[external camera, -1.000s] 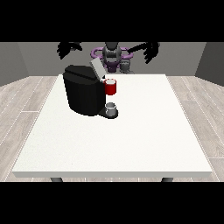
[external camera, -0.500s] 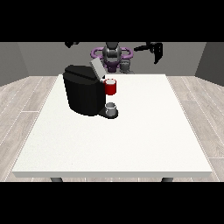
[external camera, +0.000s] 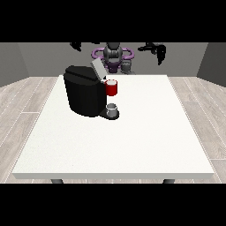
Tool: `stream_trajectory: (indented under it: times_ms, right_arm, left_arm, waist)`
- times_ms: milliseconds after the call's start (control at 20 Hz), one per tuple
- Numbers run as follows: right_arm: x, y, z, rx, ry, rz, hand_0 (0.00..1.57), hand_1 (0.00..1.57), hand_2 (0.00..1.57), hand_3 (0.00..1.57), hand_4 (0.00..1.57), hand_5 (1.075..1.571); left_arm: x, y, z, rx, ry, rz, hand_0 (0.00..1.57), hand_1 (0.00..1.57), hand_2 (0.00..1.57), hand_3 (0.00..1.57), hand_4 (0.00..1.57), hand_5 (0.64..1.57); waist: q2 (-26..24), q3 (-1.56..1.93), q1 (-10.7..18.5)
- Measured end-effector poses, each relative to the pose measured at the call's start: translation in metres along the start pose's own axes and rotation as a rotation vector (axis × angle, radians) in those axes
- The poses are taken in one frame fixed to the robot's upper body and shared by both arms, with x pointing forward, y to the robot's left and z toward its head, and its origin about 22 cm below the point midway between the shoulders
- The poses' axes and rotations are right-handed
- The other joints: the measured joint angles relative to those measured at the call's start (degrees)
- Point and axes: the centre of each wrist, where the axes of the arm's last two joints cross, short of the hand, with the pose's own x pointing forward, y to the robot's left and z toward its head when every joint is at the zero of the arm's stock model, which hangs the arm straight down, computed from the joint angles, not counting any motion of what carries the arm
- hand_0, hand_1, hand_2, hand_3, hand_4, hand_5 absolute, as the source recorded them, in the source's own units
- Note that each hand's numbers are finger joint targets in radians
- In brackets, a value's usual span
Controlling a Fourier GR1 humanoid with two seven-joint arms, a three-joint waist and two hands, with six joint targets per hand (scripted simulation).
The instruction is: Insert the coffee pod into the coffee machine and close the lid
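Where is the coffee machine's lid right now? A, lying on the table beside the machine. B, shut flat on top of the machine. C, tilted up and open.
C: the grey lid stands tilted up above the black coffee machine, over a red thing at the machine.

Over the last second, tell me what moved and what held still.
Both hands moved. The hand at the view's right went from high beside the robot's head outward and a little lower. The hand at the view's left rose and drew in towards the head. Neither took hold of anything. The coffee machine, its raised lid and the table stayed put.
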Motion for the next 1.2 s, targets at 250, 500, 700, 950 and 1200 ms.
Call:
stream_trajectory:
  times_ms: [250,500,700,950,1200]
  right_arm:
    - [-0.004,-0.002,-0.009,0.019,-0.006,-0.033,0.0,0.0,0.0,0.0,0.0,1.571]
    - [-0.008,-0.009,-0.022,0.007,0.0,-0.049,0.0,0.0,0.0,0.0,0.0,1.571]
    - [-0.005,0.0,-0.036,0.015,-0.015,-0.052,0.0,0.0,0.0,0.0,0.0,1.571]
    - [-0.002,0.006,-0.05,0.034,-0.029,-0.039,0.0,0.0,0.0,0.0,0.0,1.571]
    - [0.006,0.01,-0.06,0.062,-0.069,-0.01,0.0,0.0,0.0,0.0,0.0,1.571]
  left_arm:
    - [0.005,-0.001,0.014,0.009,-0.038,0.008,0.0,0.0,0.0,0.0,0.0,1.571]
    - [0.014,-0.009,0.024,0.033,-0.066,0.027,0.0,0.0,0.0,0.0,0.0,1.571]
    - [0.026,-0.008,0.03,0.047,-0.095,0.025,0.0,0.0,0.0,0.0,0.0,1.571]
    - [0.038,-0.004,0.039,0.069,-0.108,-0.004,0.0,0.0,0.0,0.0,0.0,1.571]
    - [0.043,0.006,0.049,0.092,-0.132,-0.016,0.0,0.0,0.0,0.0,0.0,1.571]
  waist:
    - [2.7,0.0,0.2]
    - [5.3,0.01,1.1]
    - [7.8,-0.01,1.0]
    - [10.2,-0.02,0.2]
    - [11.7,-0.18,-0.7]
